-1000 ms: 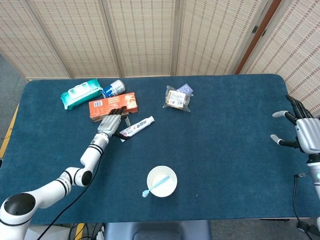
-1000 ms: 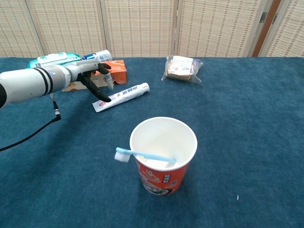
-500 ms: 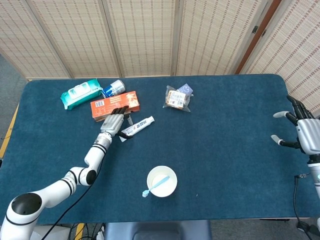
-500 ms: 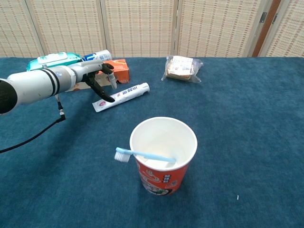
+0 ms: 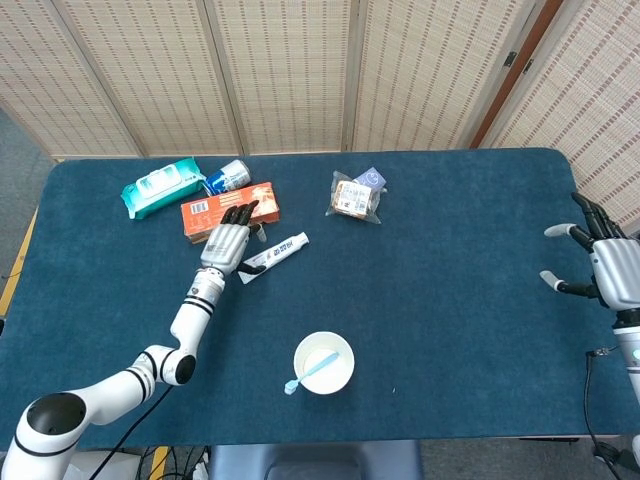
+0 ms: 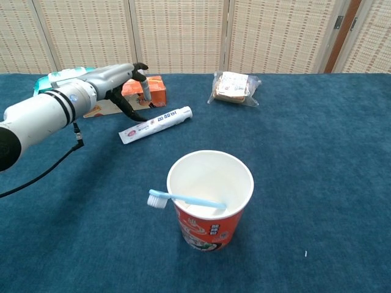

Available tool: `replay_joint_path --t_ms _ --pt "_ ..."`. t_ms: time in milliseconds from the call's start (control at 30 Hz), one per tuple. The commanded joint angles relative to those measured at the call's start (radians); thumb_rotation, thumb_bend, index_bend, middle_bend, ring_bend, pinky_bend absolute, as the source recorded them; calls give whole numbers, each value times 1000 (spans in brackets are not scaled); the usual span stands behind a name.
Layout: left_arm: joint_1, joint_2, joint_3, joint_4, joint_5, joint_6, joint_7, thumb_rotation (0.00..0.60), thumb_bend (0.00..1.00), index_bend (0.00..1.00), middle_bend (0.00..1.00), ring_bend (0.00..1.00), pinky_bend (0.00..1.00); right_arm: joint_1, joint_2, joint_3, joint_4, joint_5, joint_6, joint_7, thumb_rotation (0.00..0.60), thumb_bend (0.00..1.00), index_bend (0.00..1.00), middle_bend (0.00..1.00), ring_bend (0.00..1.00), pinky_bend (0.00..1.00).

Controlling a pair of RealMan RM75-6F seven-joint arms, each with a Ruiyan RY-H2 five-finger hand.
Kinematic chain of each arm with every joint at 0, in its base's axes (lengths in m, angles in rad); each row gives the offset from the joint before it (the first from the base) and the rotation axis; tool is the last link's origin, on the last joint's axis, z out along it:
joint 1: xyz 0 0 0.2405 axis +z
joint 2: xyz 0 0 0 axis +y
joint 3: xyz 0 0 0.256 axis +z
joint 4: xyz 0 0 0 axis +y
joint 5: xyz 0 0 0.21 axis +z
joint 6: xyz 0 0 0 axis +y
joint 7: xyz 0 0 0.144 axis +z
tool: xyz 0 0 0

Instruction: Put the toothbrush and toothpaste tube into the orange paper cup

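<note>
The orange paper cup [image 5: 324, 362] [image 6: 211, 201] stands near the table's front edge. A light blue toothbrush [image 5: 308, 373] [image 6: 183, 199] leans in it, its white head hanging over the rim. The white toothpaste tube [image 5: 275, 254] [image 6: 156, 124] lies flat on the blue cloth, behind and left of the cup. My left hand [image 5: 227, 240] [image 6: 124, 85] hovers over the tube's left end with fingers spread and holds nothing. Far off at the table's right edge, my right hand [image 5: 598, 263] stays open, seen only in the head view.
An orange box [image 5: 228, 208] [image 6: 151, 90] lies just behind my left hand. Behind it are a wet-wipes pack [image 5: 160, 187] and a blue can [image 5: 228, 176]. A snack packet [image 5: 355, 198] [image 6: 235, 86] sits at the back middle.
My left hand has lifted and reached a little further back; its thumb, which lay at the tube's left end, is now clear of it. Tube, cup, toothbrush and right hand have not moved.
</note>
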Motion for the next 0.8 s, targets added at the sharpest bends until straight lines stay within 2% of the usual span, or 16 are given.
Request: replay_joint_path --t_ms 33,333,667,800 --pt "-6 -34 -1 53 9 13 24 600 0 422 0 0 0 -2 1 0 0 0 1 1 600 92 382 8 0 196" --pt "-35 -93 -19 172 17 -24 -2 600 0 432 0 0 0 -4 -3 1 9 1 -3 13 600 93 382 8 0 196" --pt "-46 -108 -41 170 20 -51 -38 600 0 439 0 0 0 -2 -9 1 20 -3 -8 22 600 93 382 8 0 196" --pt "-47 -113 -41 163 26 -53 -44 600 0 390 0 0 0 -4 -10 1 21 -1 -9 23 600 93 382 8 0 196"
